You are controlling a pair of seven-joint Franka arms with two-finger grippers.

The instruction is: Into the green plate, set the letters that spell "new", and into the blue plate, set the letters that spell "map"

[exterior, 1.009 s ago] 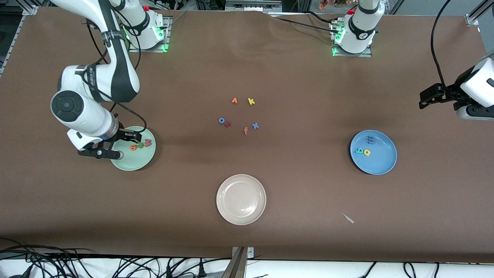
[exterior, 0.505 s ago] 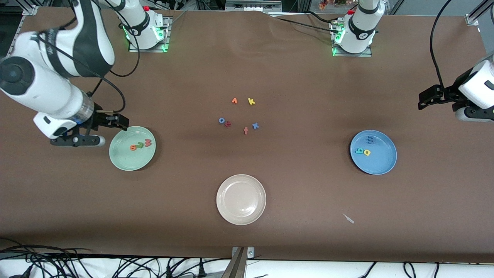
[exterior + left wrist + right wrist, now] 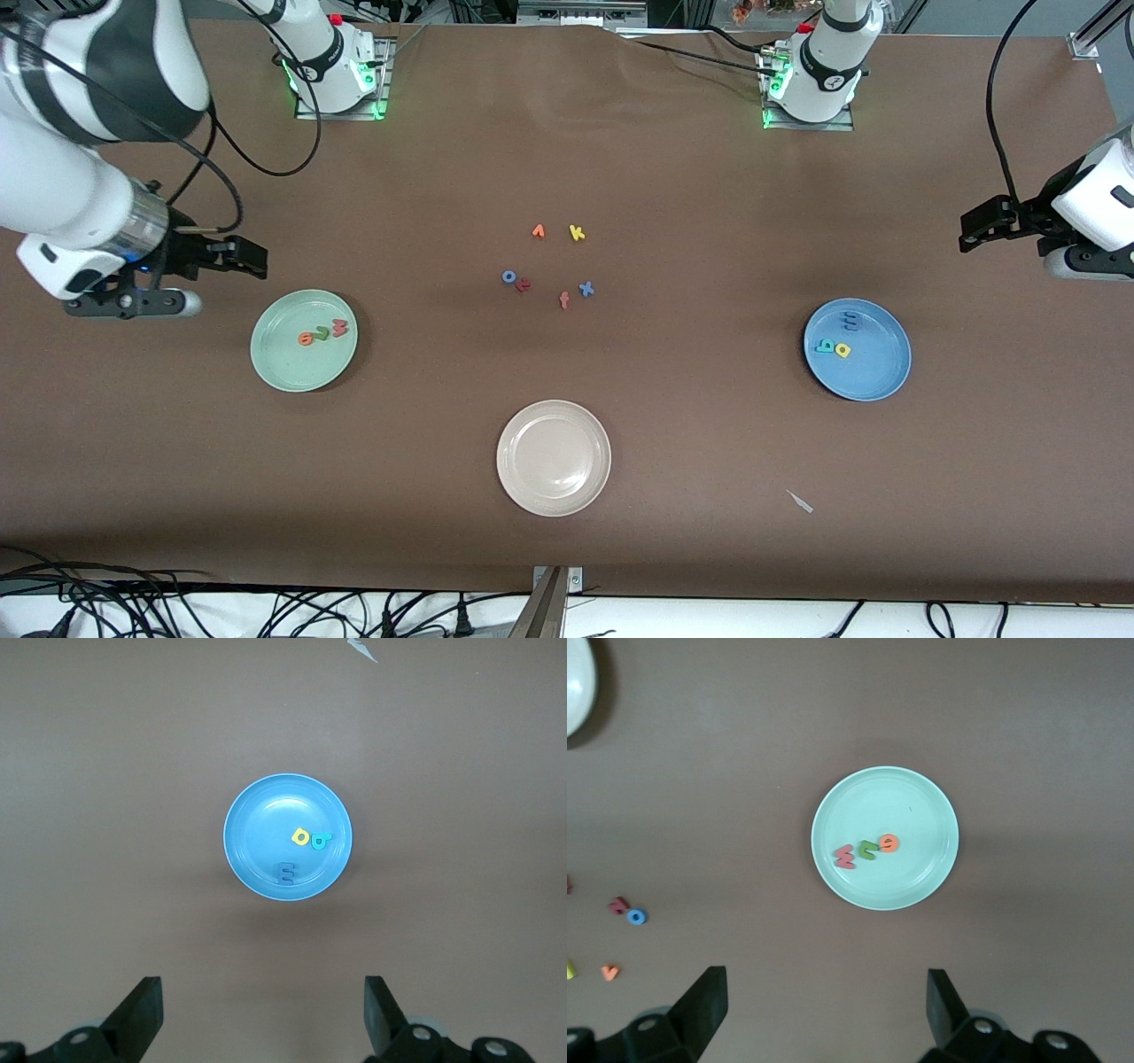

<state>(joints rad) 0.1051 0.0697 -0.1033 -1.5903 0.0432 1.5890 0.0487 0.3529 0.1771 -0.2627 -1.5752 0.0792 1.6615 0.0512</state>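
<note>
Brown table (image 3: 673,177) fills the frame. Mint green plate (image 3: 283,368), lower left of centre, holds n, e, w (image 3: 322,333); blue plate (image 3: 877,372), right, holds m, a, p (image 3: 834,347). Right gripper (image 3: 252,257), upper left, and left gripper (image 3: 974,232), right edge, both gape empty.

Matt brown table, glossy plates, foam letters

The table (image 3: 709,443) wears a matt brown, cloth-like cover with faint creases. The green plate (image 3: 275,372), under the right gripper (image 3: 824,1014), and the blue plate (image 3: 877,377), under the left gripper (image 3: 263,1014), look smooth and faintly glossy, like the beige plate (image 3: 532,496). The letters in them look like soft, matt foam. Both arms have glossy white plastic shells, and the gripper fingers are matt black.
</note>
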